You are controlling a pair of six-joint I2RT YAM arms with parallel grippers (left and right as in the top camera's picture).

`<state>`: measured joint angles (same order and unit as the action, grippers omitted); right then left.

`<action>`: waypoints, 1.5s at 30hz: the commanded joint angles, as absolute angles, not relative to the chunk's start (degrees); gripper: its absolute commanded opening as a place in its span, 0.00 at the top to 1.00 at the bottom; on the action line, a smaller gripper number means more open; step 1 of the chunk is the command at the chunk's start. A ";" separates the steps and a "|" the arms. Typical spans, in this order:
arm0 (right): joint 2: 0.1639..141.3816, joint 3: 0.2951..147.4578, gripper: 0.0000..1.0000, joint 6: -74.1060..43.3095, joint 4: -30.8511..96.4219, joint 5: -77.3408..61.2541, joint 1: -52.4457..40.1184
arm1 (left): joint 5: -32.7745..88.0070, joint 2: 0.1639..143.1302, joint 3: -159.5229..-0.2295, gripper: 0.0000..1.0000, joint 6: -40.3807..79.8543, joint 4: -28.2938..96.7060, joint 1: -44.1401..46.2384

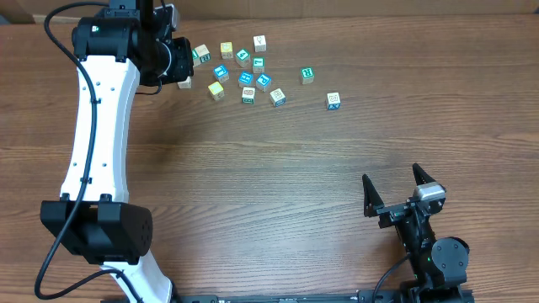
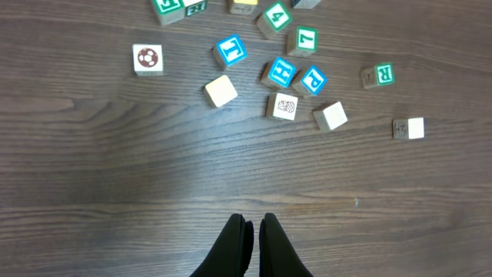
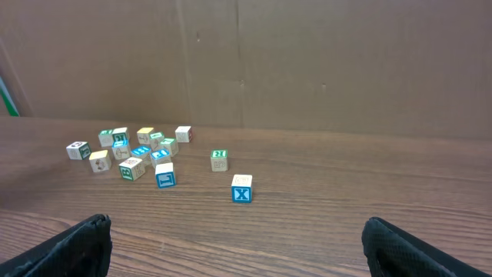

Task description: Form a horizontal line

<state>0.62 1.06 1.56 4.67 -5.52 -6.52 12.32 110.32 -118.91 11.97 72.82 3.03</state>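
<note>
No horizontal line of cubes shows; small wooden letter cubes lie scattered across the back of the table. In the left wrist view the teal "R" cube point(image 2: 378, 74), the blue "P" cube point(image 2: 312, 79), the pale patterned cube point(image 2: 285, 106) and the white cube with a mark point(image 2: 409, 128) sit apart from one another. My left gripper point(image 2: 256, 221) hangs high over bare wood on the near side of them, shut on nothing. From overhead, "R" point(image 1: 307, 75) and the white cube point(image 1: 333, 101) are the rightmost. My right gripper point(image 1: 391, 175) rests open near the front right.
Other cubes crowd the same patch: a soccer-ball cube point(image 2: 147, 59), blue "H" point(image 2: 280, 72), green "4" point(image 2: 275, 15), green "7" point(image 2: 305, 39) and two plain pale cubes point(image 2: 221, 91). A brown cardboard wall point(image 3: 246, 61) stands behind the table.
</note>
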 commanded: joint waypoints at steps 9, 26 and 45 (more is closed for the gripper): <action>0.16 0.47 0.00 1.98 4.43 -4.80 -6.68 | 11.44 113.95 -119.28 0.96 13.30 78.65 3.79; 0.16 0.47 0.00 0.64 -0.36 -7.73 -6.70 | 12.05 113.95 -119.24 0.96 14.02 80.47 3.79; 6.15 20.36 0.00 -1.89 15.40 -12.08 -6.68 | 12.05 113.95 -119.24 0.37 14.02 79.07 3.79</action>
